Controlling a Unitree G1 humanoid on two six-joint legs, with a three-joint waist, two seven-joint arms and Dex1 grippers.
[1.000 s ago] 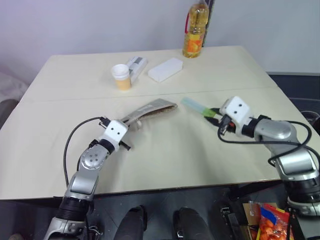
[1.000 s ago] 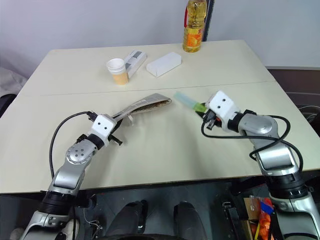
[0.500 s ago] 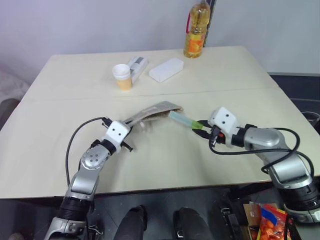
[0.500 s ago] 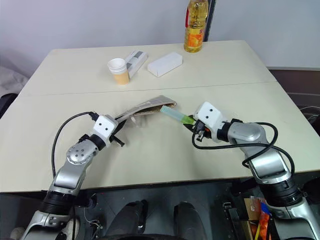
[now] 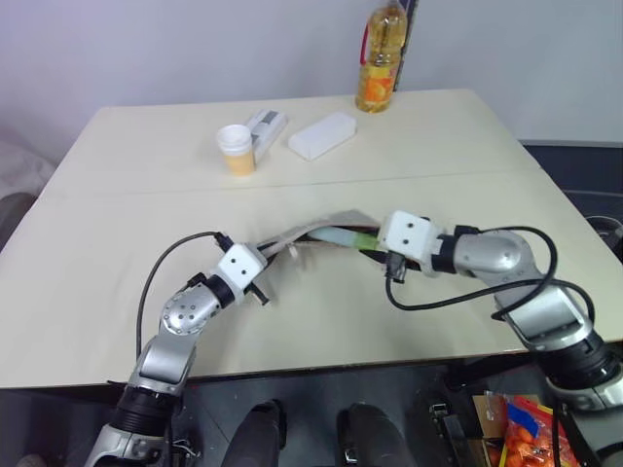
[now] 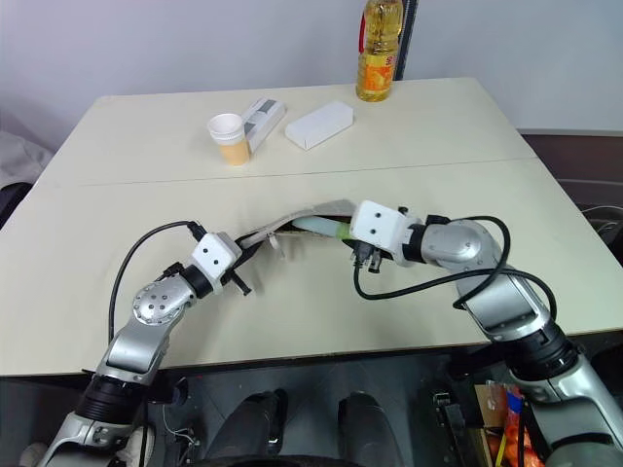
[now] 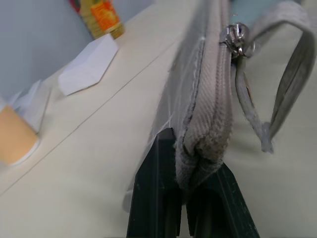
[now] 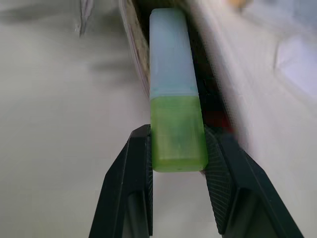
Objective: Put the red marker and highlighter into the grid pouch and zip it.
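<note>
The grid pouch (image 5: 304, 232) lies mid-table with its mouth gaping toward my right arm. My left gripper (image 7: 190, 168) is shut on the pouch's near end, lifting its edge; the zipper pull (image 7: 237, 37) and its cord loop (image 7: 292, 79) hang beside it. My right gripper (image 8: 177, 148) is shut on the green end of the highlighter (image 8: 171, 74). The highlighter's pale end (image 5: 341, 236) reaches into the pouch's mouth. A reddish spot (image 8: 218, 119) shows in the dark inside; I cannot tell whether it is the red marker.
At the table's far side stand a paper cup (image 5: 237, 149), a small carton (image 5: 266, 125), a plain white box (image 5: 322, 134) and an oil bottle (image 5: 378, 63). A seam (image 5: 146, 187) crosses the table behind the pouch.
My right gripper has carried the highlighter leftward, from beside the pouch into its mouth. My left gripper has shifted right with the pouch's end, and the mouth now arches open.
</note>
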